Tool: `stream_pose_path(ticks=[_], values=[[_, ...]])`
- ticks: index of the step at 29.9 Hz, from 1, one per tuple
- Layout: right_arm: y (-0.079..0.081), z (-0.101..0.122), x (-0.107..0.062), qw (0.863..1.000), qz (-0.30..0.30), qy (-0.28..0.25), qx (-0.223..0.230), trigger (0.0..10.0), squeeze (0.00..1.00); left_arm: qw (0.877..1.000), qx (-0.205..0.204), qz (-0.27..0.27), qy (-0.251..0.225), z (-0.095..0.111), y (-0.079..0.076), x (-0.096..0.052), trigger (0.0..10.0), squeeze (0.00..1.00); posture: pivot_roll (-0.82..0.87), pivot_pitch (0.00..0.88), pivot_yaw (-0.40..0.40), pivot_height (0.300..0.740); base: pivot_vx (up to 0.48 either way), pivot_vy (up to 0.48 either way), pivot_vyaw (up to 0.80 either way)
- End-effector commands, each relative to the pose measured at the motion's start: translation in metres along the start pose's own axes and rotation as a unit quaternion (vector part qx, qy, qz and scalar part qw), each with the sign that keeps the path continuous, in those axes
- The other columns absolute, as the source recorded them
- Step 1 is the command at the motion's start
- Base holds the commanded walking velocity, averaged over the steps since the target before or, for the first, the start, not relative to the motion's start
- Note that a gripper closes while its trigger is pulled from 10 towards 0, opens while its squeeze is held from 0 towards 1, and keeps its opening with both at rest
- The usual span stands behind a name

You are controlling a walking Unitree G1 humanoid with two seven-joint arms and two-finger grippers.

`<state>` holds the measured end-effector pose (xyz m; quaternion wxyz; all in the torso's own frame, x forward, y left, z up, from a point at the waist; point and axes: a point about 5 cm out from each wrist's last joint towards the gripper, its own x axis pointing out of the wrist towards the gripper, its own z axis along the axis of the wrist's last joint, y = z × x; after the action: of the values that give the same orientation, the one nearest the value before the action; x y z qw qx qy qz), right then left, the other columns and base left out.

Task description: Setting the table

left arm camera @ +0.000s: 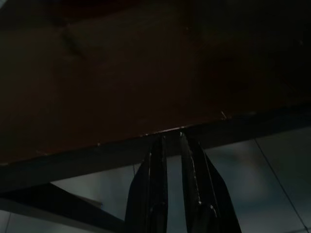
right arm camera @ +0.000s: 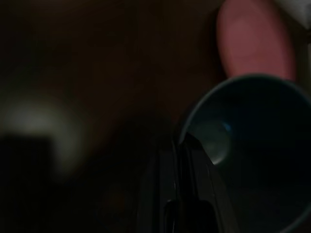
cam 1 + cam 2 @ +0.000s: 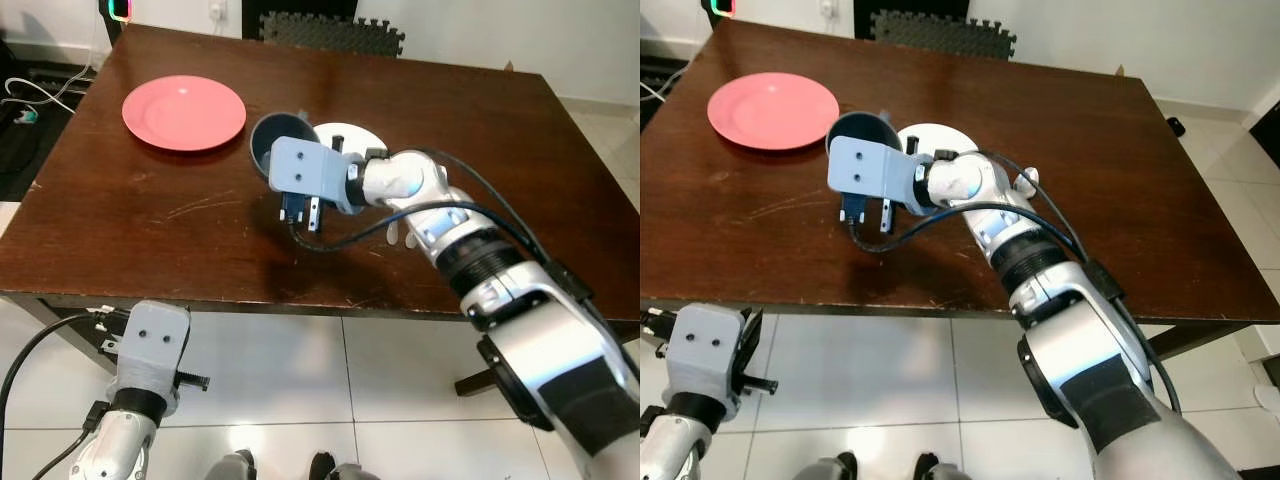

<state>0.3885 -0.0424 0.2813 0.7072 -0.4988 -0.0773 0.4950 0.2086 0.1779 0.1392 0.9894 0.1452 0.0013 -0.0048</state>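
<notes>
Table setting looks partway done, as far as I can judge. The right hand (image 2: pixel 187 145) is out over the dark wooden worktop (image 3: pixel 480 150), fingers pinched narrow on the rim of a dark blue cup (image 3: pixel 278 135). One finger sits inside the wall and one outside, so it's holding the cup. From the head cameras the cup sits just past the hand, tilted a bit, and I can't tell if its base is on the wood or lifted.

Right beside the cup, on the arm's side, there's a white bowl. A pink plate (image 3: pixel 184 112) is further out from the hand on the far side, apart from the cup.

The left hand (image 1: pixel 174 160) hangs idle under the worktop edge, fingers nearly together and empty.

So: one plate and one bowl down, cup in the grip and not placed yet. There's some cutlery on the table by the arm, so the cup is probably what's left.
</notes>
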Motion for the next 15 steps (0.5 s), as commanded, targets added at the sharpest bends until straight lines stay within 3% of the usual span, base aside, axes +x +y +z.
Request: stream_pose_path(ticks=[1, 4, 11, 15], values=[[0.002, -0.015, -0.009, 0.999, 0.030, 0.030, -0.002, 10.0, 0.00, 1.000, 0.002, 0.002, 0.015, -0.003, -0.002, -0.006, 10.0, 0.00, 0.21, 0.230, -0.084, 0.740, 0.000, 0.000, 0.00], [0.003, -0.037, -0.026, 0.994, 0.072, 0.081, -0.027, 10.0, 0.00, 1.000, 0.002, 0.008, 0.019, -0.003, 0.000, -0.011, 10.0, 0.00, 0.22, 0.238, -0.091, 0.740, 0.000, 0.000, 0.00], [0.007, -0.061, -0.053, 0.983, 0.127, 0.126, -0.042, 10.0, 0.00, 1.000, -0.002, 0.006, 0.024, -0.004, -0.003, -0.014, 10.0, 0.00, 0.21, 0.235, -0.087, 0.740, 0.000, 0.000, 0.00], [0.008, -0.068, -0.064, 0.981, 0.144, 0.126, -0.011, 10.0, 0.00, 1.000, -0.004, -0.003, 0.021, -0.003, -0.006, -0.011, 10.0, 0.00, 0.20, 0.231, -0.077, 0.740, 0.000, 0.000, 0.00]])
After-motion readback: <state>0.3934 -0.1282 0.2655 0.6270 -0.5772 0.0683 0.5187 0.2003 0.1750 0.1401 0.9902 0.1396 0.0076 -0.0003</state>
